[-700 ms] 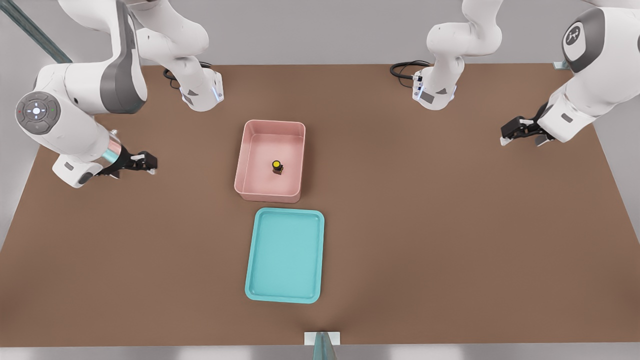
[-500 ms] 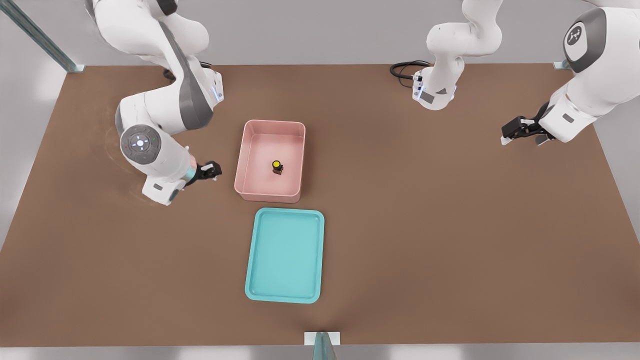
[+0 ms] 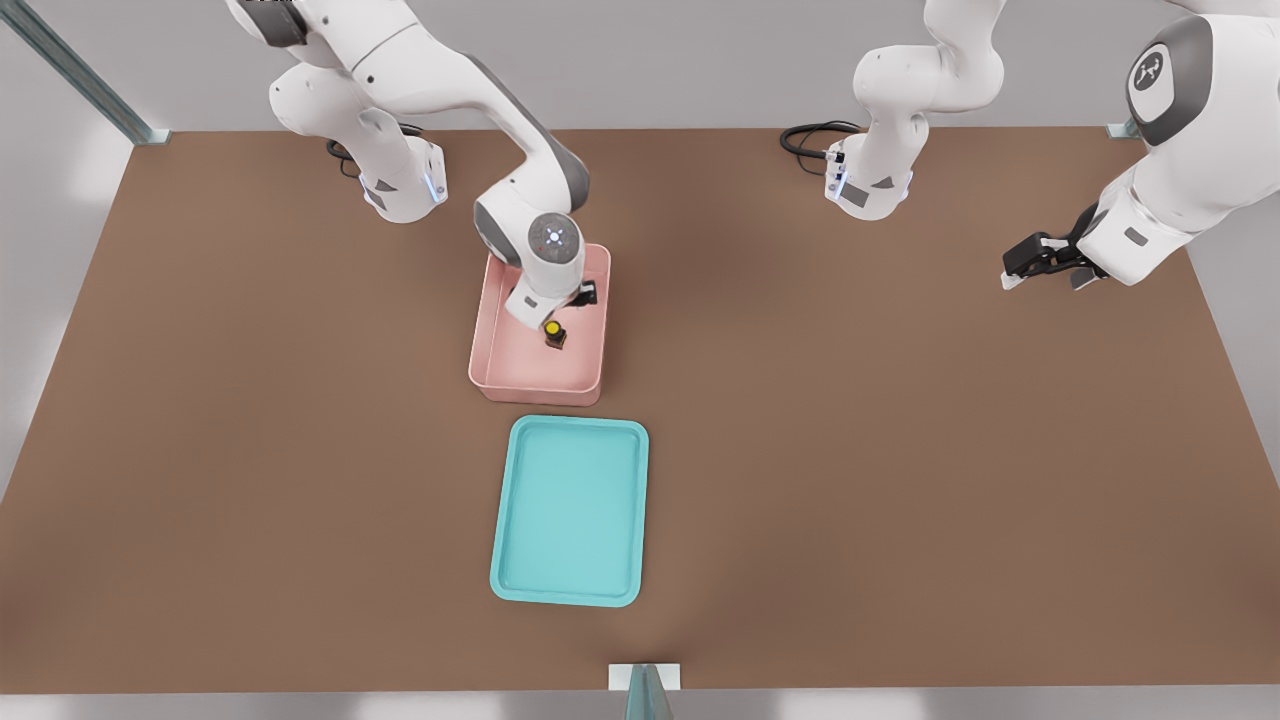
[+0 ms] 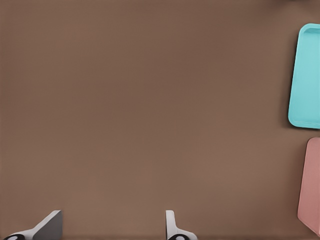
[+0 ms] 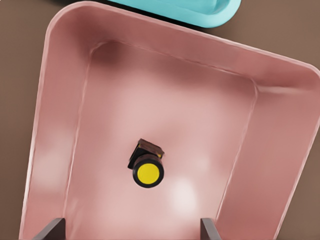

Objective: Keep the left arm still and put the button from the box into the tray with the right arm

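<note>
Tool (image 3: 583,296) sits over the far half of the box (image 3: 487,350), mostly hidden in the front view behind the right arm's wrist (image 3: 545,262). In the right wrist view two dark fingertips (image 5: 50,230) show at the frame edge, spread wide with nothing between them. Tool empty.

Button (image 5: 146,164) stands on the box floor (image 5: 195,135), yellow cap up, dark base under it, apart from all four walls. It lies between the two fingertips' lines but ahead of them, not touching either. In the front view the button (image 3: 553,333) shows just below the wrist, roughly mid-box.

Tray (image 3: 570,510) lies flat on the brown worktop (image 3: 900,450), just beside the box's near short wall, a narrow strip of worktop between them. Tray holds nothing. Its edge (image 5: 200,10) shows past the box rim in the right wrist view.
</note>
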`<state>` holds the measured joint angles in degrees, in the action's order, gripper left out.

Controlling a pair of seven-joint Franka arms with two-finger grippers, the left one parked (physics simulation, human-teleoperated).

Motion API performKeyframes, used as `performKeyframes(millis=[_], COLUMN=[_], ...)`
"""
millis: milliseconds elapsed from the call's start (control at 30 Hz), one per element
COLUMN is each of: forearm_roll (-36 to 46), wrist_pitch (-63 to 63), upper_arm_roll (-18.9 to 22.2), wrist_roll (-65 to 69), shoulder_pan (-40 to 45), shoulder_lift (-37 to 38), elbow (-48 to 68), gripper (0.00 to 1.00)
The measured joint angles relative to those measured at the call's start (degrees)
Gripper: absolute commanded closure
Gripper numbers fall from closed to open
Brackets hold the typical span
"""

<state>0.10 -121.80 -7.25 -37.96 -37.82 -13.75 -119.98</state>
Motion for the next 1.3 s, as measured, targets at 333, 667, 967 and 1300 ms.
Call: performKeyframes(millis=[333, 667, 967, 1300], forearm_roll=[-3.5, -5.3, -6.7, -5.8], wrist_pitch=[-15.4, -21.8, -22.7, -12.7], upper_arm_roll=[0.0, 0.1, 0.0, -9.2], wrist_roll=[-16.5, -26.1, -31.0, -28.8], shoulder_pan=[0.7, 0.8, 0.7, 18.8], shoulder_lift=[-6.7, -10.2, -8.7, -4.3], elbow=[-5.7, -6.0, -8.6, 11.6], gripper=[0.0, 0.12, 0.58, 0.61])
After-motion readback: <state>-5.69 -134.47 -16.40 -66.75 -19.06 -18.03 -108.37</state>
